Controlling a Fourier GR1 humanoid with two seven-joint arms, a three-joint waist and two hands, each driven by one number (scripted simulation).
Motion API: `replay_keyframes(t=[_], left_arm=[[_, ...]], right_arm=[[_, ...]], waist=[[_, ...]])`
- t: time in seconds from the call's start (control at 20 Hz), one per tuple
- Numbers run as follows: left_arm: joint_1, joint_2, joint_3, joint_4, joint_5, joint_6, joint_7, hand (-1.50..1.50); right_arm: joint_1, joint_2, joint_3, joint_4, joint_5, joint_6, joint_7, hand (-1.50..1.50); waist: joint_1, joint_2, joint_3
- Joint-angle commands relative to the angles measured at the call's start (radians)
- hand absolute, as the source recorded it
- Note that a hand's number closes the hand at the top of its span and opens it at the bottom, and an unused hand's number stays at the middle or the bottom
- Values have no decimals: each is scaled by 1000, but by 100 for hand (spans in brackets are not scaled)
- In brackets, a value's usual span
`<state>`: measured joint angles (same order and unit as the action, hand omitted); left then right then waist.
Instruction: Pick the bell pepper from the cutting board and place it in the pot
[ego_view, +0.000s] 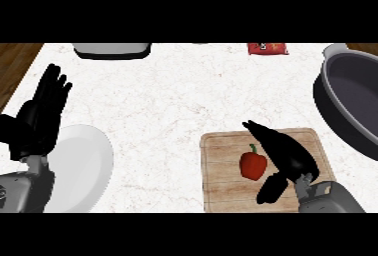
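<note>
1. I saw one white marble-patterned counter carrying everything.
2. One large dark grey metal pot stood at the right edge, partly cut off; what I could see of its inside held nothing.
3. One round white plate lay at the lower left, nothing on its visible part.
4. One pale wooden cutting board lay at lower centre-right, close to the pot.
5. One grey-and-black vessel sat at the top edge, mostly out of view, its contents hidden from me.
6. My left hand rested open near the left edge, fingers up, holding nothing.
7. My right hand hung over the board, fingers extended and thumb spread, grasping nothing, just beside the pepper.
8. One red snack packet lay at the top.
9. One red bell pepper with a green stem lay on the board.
</note>
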<state>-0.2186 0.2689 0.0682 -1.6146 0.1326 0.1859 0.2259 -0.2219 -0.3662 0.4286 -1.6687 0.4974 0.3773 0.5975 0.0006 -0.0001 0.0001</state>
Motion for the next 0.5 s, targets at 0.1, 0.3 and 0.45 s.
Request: replay_keyframes(t=[0.1, 0.3, 0.45], left_arm=[[63, 24, 63, -29, 32, -79, -14, 0], [18, -8, 51, -12, -4, -61, 10, 0], [0, -20, 81, 64, 8, -78, -66, 0]], right_arm=[[3, 84, -12, 91, 102, -28, -74, -150], [21, 83, -51, 141, 162, -9, -119, -150], [64, 58, -87, 107, 162, 5, -136, -150]], waist=[[3, 0, 0], [0, 0, 0], [-3, 0, 0]])
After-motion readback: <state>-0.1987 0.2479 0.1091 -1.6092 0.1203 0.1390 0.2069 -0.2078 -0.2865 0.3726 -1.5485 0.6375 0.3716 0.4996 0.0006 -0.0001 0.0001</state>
